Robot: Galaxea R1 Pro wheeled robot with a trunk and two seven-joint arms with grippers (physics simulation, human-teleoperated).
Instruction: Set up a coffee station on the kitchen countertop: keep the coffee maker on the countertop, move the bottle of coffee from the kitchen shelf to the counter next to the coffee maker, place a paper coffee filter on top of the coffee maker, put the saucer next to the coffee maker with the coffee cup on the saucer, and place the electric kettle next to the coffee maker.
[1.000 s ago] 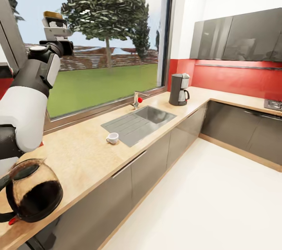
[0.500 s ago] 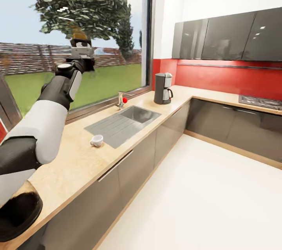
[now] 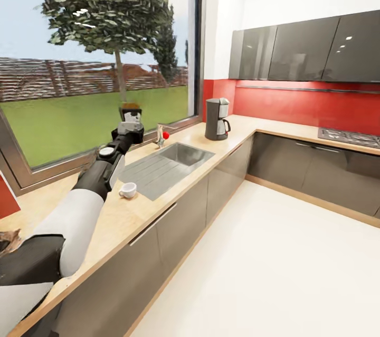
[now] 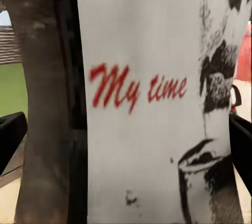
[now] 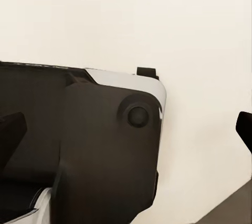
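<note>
Reaching out over the worktop [image 3: 105, 221], the left fingers [image 3: 130, 115] pinched the coffee bottle [image 4: 152, 98], holding it raised near the tap [image 3: 160, 136] by the sink [image 3: 179, 157]. The cup [image 3: 127, 190] sat beside the sink, the coffee maker [image 3: 217, 119] well beyond. The right fingers [image 5: 10, 129] stood spread.

Head high over countertop [image 3: 132, 210] — wrists close-up

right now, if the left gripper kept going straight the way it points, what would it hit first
Probably the window behind the counter: the left gripper, shut on the bottle of coffee, points up over the sink's edge, but depth is unclear.
</note>
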